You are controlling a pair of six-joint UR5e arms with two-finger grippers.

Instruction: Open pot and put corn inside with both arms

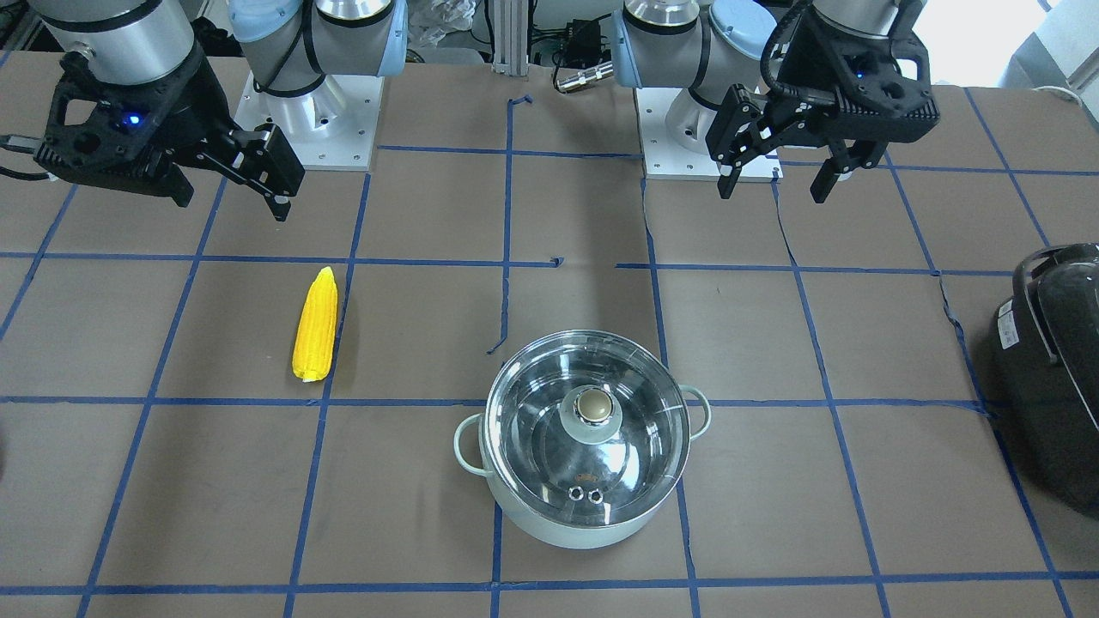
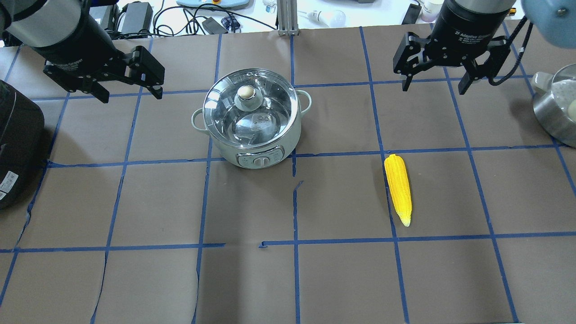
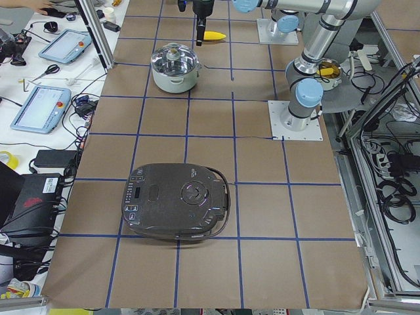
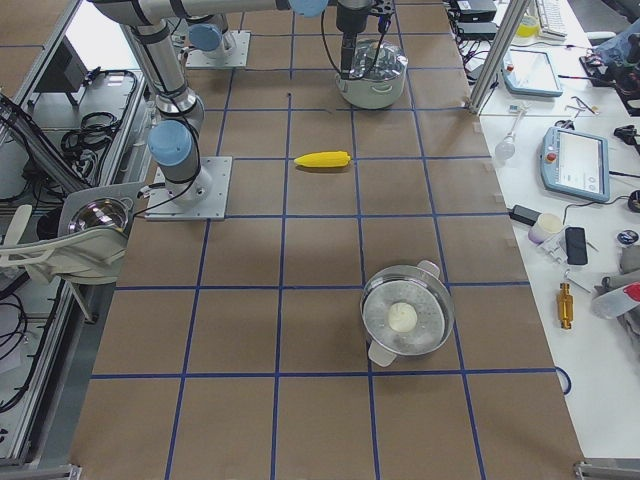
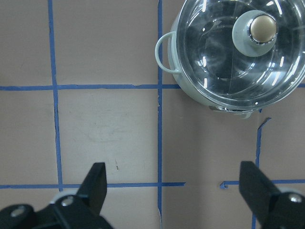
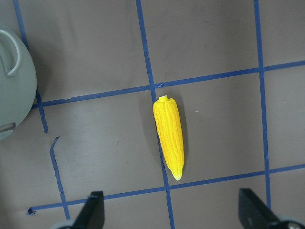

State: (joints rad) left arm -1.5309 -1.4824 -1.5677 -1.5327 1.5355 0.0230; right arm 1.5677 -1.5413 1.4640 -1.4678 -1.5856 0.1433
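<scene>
Brown paper tabletop [image 2: 342, 279]: round mint pot [image 2: 288, 141], glass-lidded; ribbed, tapered yellow corn [image 2: 398, 189].

left gripper [image 2: 132, 93]: raised, jaws wide | right gripper [image 2: 433, 87]: raised, jaws wide (both empty)

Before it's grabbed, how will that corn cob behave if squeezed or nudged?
The corn is round and tapered, lying flat, so a sideways nudge would probably roll it in an arc. Its uniform bright yellow suggests stiff, light plastic. Gripped near the pointed end, the taper might let it slip.
</scene>
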